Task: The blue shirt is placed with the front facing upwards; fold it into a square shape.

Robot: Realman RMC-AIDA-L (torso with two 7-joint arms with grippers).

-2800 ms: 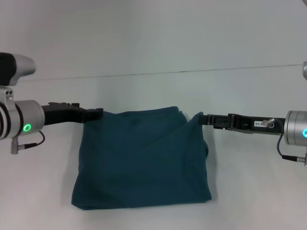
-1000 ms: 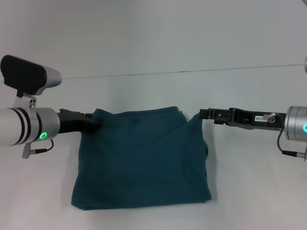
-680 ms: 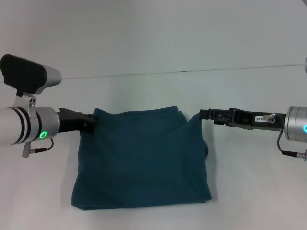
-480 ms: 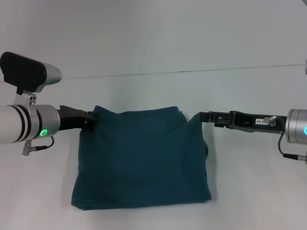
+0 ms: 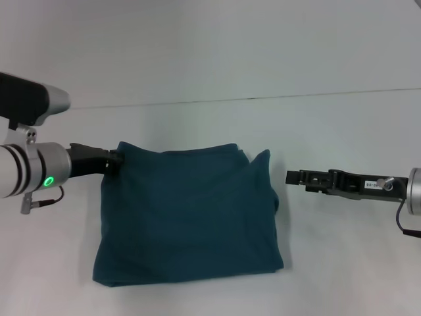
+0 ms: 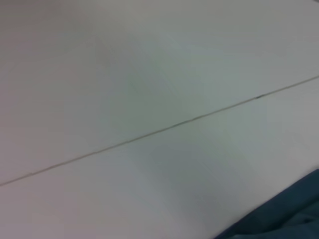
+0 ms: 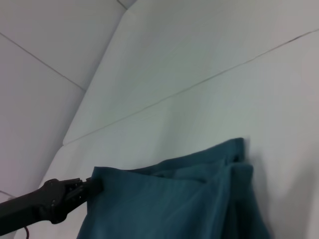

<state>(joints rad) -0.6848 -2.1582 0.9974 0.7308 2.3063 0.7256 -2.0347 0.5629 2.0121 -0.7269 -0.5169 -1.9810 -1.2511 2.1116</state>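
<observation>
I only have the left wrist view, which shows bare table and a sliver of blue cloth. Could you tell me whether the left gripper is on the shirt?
Observer: Yes, the left gripper is pinching the far left corner of the blue shirt.
Operator: Thank you. Where is the right gripper, please?
Observer: The right gripper is off the shirt's right side, with a strip of bare table between them.
Operator: And how does the shirt lie?
Observer: It is folded into a rough square, and its far right corner sticks out in a point.
</observation>
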